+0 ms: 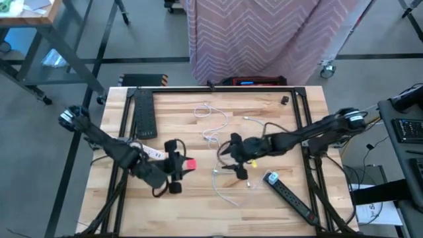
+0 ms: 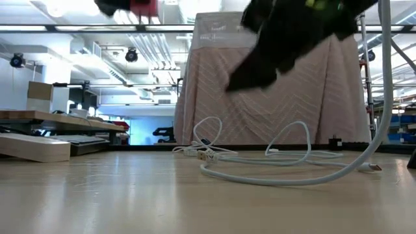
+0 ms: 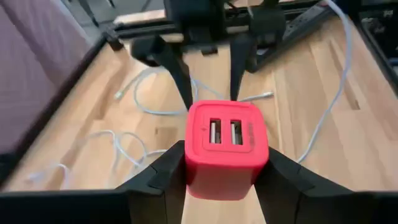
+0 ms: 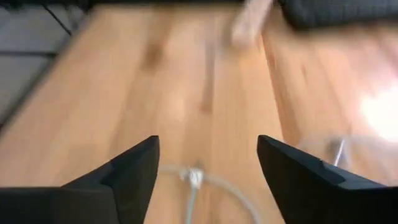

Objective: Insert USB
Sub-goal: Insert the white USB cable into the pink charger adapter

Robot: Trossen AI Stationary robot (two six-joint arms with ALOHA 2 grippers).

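Wooden table [image 1: 198,198]: several cables [image 1: 213,122], one charger [image 3: 227,149].

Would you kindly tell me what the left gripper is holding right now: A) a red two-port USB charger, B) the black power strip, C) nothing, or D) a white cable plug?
A: in the left wrist view the left gripper has its jaws clamped on either side of the red charger, whose two USB ports face forward.

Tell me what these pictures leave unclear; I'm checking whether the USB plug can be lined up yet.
- Cable plug: right wrist view, motion blur between the open right gripper fingers; its orientation is unreadable.
- Red charger underside: left wrist view, hidden by the left gripper fingers clamping it.
- Both grippers: low view, cropped by the top edge.
- Charger ports: high view, too small.
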